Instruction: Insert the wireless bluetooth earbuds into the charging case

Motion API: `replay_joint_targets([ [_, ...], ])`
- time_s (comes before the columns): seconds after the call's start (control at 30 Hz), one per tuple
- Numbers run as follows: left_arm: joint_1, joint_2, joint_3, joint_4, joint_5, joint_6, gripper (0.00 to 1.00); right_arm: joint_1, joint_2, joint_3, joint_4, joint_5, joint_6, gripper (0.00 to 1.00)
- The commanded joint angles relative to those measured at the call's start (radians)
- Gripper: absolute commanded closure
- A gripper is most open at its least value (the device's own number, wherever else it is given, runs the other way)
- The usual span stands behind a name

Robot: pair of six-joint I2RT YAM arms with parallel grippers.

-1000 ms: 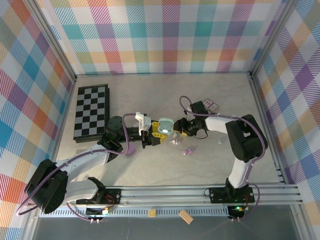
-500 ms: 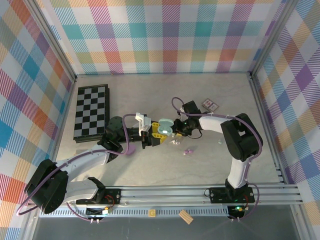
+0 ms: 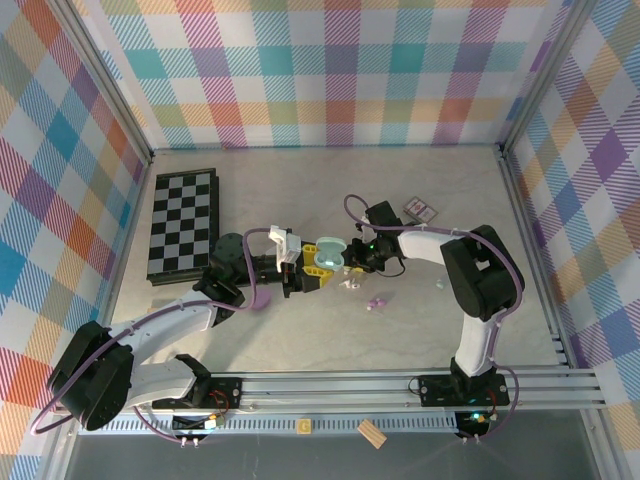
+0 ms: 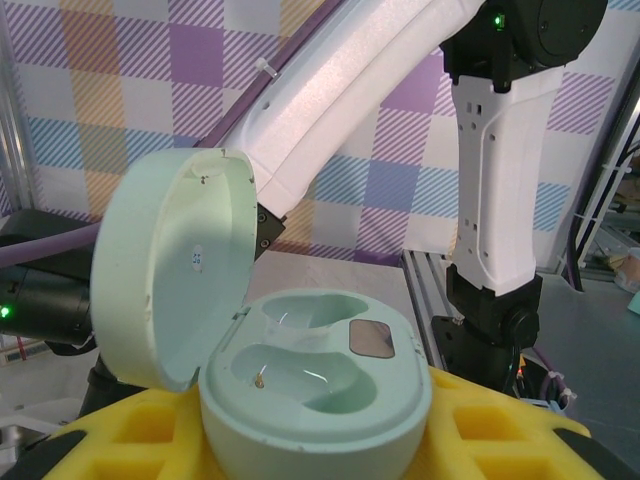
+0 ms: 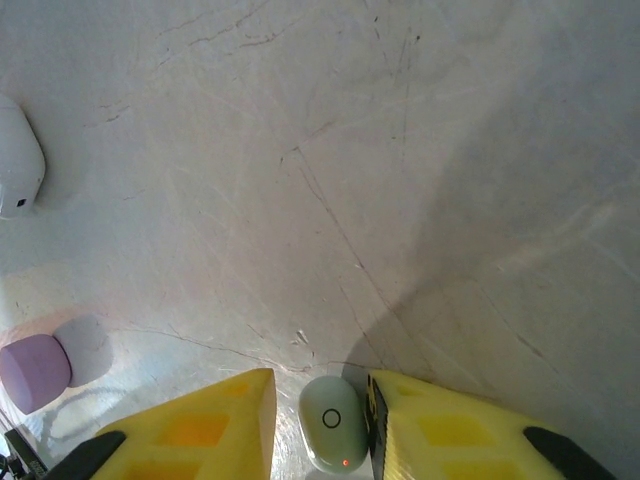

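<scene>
Case (image 4: 330,420): pale mint green and pebble-shaped, with its lid (image 4: 165,280) swung up. Two smooth wells (image 4: 300,385) and a small grey square show inside.
Left claw (image 3: 313,270): yellow fingers are closed on the case's base.
Right claw (image 5: 321,392): just right of the case in the top view. The fingers are narrowly apart around a green earbud; I cannot tell if they grip it.
Green earbud (image 5: 333,437): a tiny mint oval with a ring mark and a red dot. It touches one finger, and a sliver of desk (image 5: 400,150) shows by the other.
Whitish earbud (image 3: 350,284): on the desk near the case, towards the arm bases.
Lilac earbud (image 3: 378,300): on the desk, further right of the case than the whitish one.
</scene>
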State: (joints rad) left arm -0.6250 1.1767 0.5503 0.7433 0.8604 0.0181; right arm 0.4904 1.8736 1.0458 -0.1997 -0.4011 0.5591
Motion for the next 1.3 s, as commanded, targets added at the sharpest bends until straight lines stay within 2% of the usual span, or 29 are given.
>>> replay_joint_targets([
  [0.0,0.004,-0.020,0.001,0.007,0.006,0.019,0.62,0.016,0.026,0.015,-0.029,-0.022,-0.033,0.70],
  [0.2,0.004,-0.021,-0.002,0.005,0.007,0.019,0.62,0.028,0.026,0.011,-0.043,0.004,-0.043,0.73],
  [0.47,0.004,-0.030,-0.006,-0.004,0.002,0.026,0.62,0.040,0.032,0.020,-0.066,0.019,-0.059,0.71],
  [0.67,0.004,-0.029,-0.007,-0.005,-0.001,0.027,0.62,0.040,0.037,0.028,-0.078,0.039,-0.060,0.78],
  [0.8,0.004,-0.032,-0.013,-0.008,-0.014,0.034,0.62,0.041,0.017,0.027,-0.079,0.062,-0.049,0.79],
  [0.93,0.004,-0.031,-0.016,-0.010,-0.032,0.043,0.62,0.041,-0.043,0.006,-0.070,0.140,-0.012,0.78],
  [1.1,0.004,-0.029,-0.021,-0.008,-0.069,0.061,0.62,0.041,-0.149,-0.031,-0.093,0.314,0.054,0.78],
  [1.27,0.004,-0.015,-0.023,-0.020,-0.182,0.111,0.62,0.040,-0.253,-0.065,-0.130,0.431,0.084,0.79],
])
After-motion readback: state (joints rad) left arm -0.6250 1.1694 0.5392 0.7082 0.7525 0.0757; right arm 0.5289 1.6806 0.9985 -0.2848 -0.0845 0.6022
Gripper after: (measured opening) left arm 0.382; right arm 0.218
